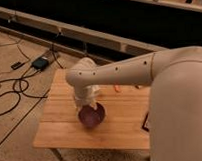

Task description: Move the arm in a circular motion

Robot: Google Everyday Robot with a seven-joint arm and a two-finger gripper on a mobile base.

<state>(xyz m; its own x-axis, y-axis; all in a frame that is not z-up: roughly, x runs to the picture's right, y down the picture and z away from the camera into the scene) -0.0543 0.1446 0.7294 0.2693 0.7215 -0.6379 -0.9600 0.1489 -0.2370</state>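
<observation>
The arm, large and cream-white with small dark screw holes, reaches from the right foreground leftward over the wooden table. Its rounded wrist joint bends downward. The gripper hangs below that joint, just above the far rim of a purple bowl that stands on the table's middle left. The gripper partly covers the bowl's back edge; whether it touches the bowl I cannot tell.
A small orange item lies on the table behind the arm. A dark flat object sits at the table's right edge. A black box and cables lie on the floor to the left.
</observation>
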